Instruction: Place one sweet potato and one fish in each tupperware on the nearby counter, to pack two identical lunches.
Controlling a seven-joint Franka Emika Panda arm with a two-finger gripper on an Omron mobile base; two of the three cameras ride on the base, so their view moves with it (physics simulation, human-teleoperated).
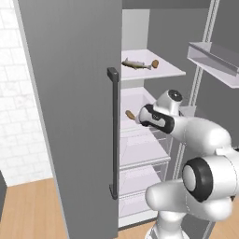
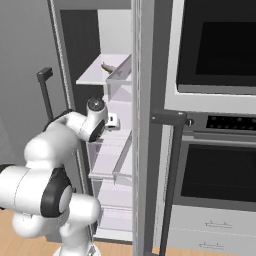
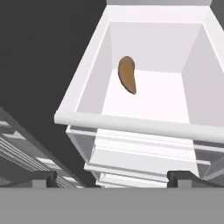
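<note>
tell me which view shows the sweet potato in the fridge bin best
The hand view: the sweet potato lies whole and unblocked on the white bin floor. The left base view shows it small, beside the open gripper. In the right base view I cannot make it out.

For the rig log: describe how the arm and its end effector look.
The arm is made of glossy white, rounded segments with dark grey to black bands at the joints and a round dark-ringed cap near the wrist. The end effector has two small, dark, blocky finger tips. No cables or markings are discernible.
</note>
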